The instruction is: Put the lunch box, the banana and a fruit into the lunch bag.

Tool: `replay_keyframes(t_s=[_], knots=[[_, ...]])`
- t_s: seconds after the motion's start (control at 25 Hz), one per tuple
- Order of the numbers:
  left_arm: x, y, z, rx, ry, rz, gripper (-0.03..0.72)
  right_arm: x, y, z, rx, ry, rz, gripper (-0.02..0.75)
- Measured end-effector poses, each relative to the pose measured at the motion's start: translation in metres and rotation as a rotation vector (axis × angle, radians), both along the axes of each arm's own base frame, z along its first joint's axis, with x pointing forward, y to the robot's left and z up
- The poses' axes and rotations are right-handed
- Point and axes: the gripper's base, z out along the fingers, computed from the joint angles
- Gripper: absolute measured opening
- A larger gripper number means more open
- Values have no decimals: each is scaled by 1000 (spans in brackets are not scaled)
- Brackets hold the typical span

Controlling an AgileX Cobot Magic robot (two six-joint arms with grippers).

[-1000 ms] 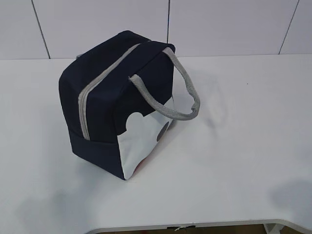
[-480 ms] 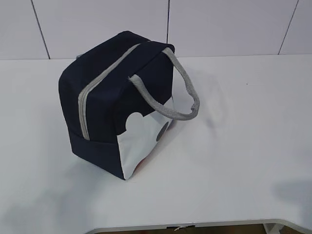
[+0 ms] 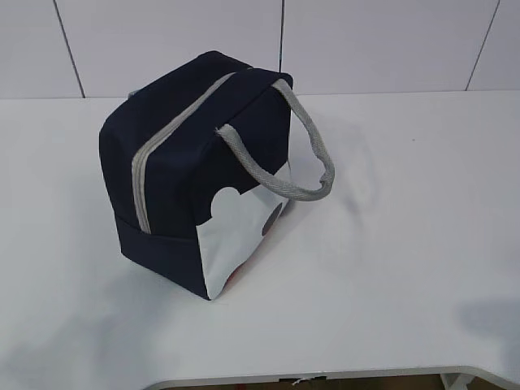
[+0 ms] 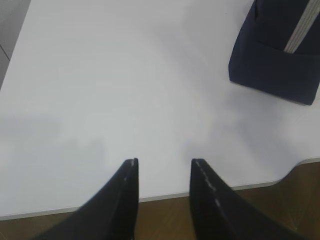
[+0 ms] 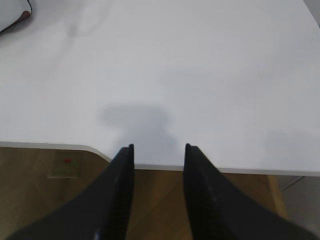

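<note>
1. Lunch bag [image 3: 191, 175]: I find it on the left half of the tabletop [image 3: 406, 244], nearer the far edge, resting tilted with its grey zipper [image 3: 166, 138] running up the side that faces me. The zipper looks closed along the stretch I can see. A white side panel [image 3: 236, 236] faces the middle of the tabletop.
2. Handles [image 3: 305, 154]: grey webbing, drooping toward the middle of the tabletop. I judge these the easiest place to take hold, or the zipper pull, which I cannot locate.
3. Handling: soft fabric, so I expect the walls to give and the bag to slide on the smooth surface unless one arm steadies it. Its weight I cannot judge.
4. Lunch box, banana, fruit: none visible in any view; whether they are inside I cannot tell.
5. Left gripper [image 4: 162, 167]: jaws apart, nothing between them, hovering over the near left edge with the bag's corner ahead to its right.
6. Right gripper [image 5: 157, 152]: jaws apart, empty, over the near right edge, well apart from the bag.
</note>
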Motion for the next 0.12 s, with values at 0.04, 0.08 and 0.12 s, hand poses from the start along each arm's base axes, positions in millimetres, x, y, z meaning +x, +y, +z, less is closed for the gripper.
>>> replay_keyframes(t_s=[0.04,0.08,0.12], knots=[[0,0,0,0,0,0,244,0,0,0,0,0,0,296],[0,0,0,0,0,0,244,0,0,0,0,0,0,296],[0,0,0,0,0,0,244,0,0,0,0,0,0,296]])
